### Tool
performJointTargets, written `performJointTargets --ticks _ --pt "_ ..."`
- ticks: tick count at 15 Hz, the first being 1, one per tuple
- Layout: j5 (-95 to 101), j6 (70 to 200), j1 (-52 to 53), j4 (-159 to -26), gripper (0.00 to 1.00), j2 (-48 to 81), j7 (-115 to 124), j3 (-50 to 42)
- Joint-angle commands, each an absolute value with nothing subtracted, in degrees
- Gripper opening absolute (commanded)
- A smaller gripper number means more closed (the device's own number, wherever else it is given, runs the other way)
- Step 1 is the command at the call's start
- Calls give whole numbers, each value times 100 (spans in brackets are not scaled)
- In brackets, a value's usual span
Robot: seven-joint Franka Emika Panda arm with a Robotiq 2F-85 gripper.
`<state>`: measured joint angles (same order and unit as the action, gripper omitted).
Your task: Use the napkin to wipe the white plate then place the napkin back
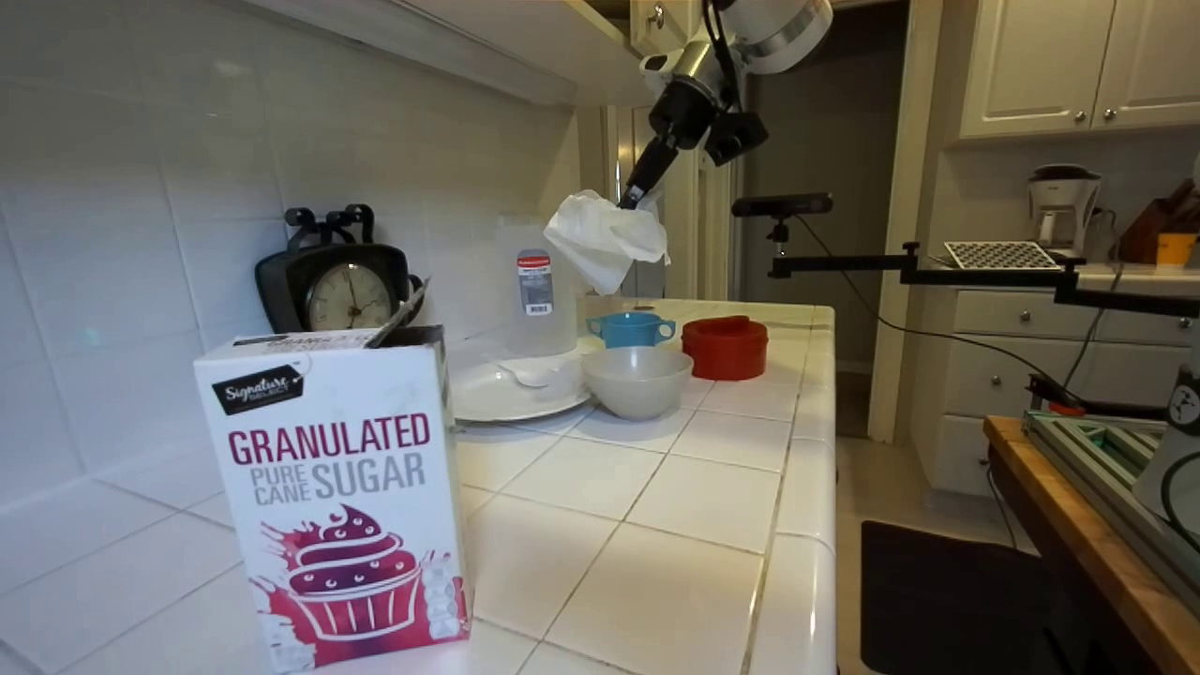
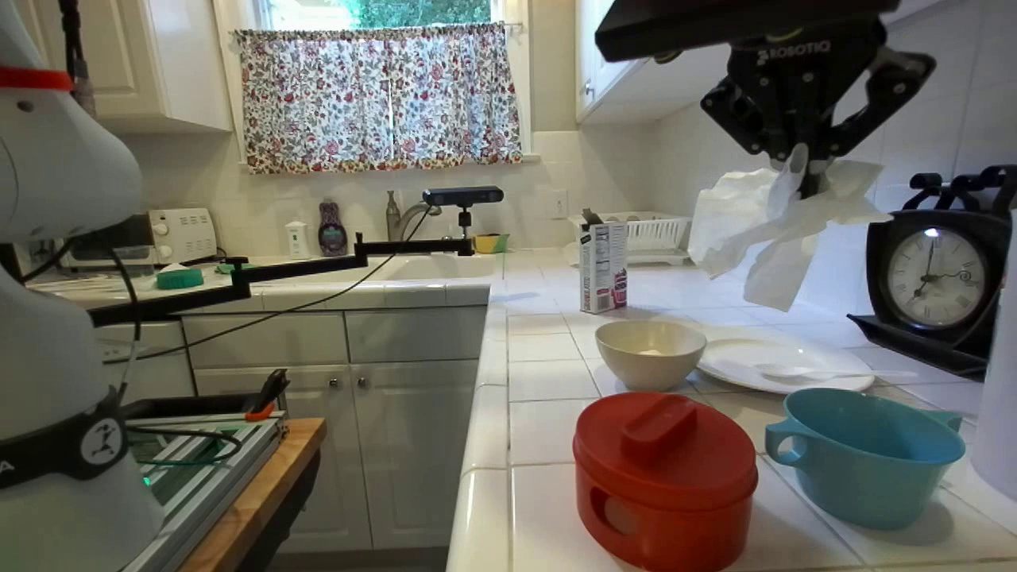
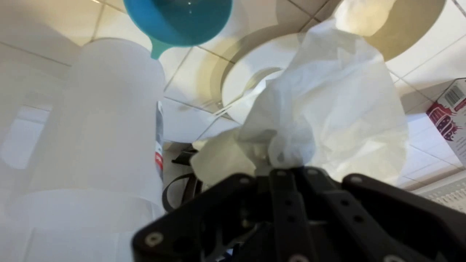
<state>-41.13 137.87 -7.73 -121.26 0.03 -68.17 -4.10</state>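
Closest in the wrist view, the claw is clamped on a gathered part of the napkin, which hangs in the air with its loose ends drooping. It looks thin and soft (paper, by the creases), so it should be light, limp and easy to tear; a pinch through several folds seems the right hold, leaving a skirt below for wiping. Lower down, in both exterior views, the plate lies with a spoon on it, and the bowl stands just beside
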Motion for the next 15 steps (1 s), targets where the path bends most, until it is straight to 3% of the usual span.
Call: performJointTargets --ticks 1,15 --pt "-4157 13825 -672 -12120 0 64 -6818 -450" --pt "-4653 13960 -474 -11459 0 1064 -6889 -14"
